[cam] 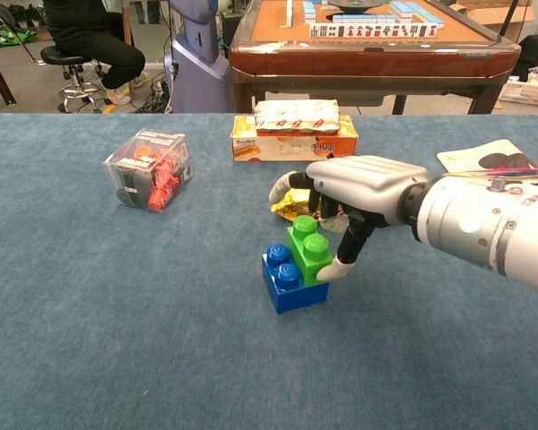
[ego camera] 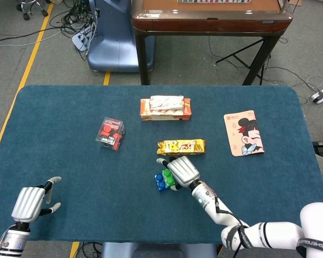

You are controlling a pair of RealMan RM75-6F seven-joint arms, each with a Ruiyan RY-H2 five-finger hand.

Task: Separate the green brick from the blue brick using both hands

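Note:
The green brick [cam: 307, 253] sits stacked on the right half of the blue brick [cam: 285, 287], a little right of the table's middle; the pair stands slightly turned. My right hand [cam: 359, 188] arches over the green brick [ego camera: 170, 179]. The thumb [cam: 339, 266] touches the green brick's right side, while the fingers stay lifted behind it, off the brick. In the head view the right hand [ego camera: 182, 169] covers only the right edge of the stack, leaving both bricks showing at its left. My left hand [ego camera: 28, 203] rests near the front left corner, holding nothing.
A yellow snack pack [ego camera: 181, 146] lies just behind the bricks. An orange box topped by a white packet [ego camera: 165, 108] is farther back. A clear box of red pieces [ego camera: 111, 133] sits to the left, a cartoon card [ego camera: 243, 133] to the right.

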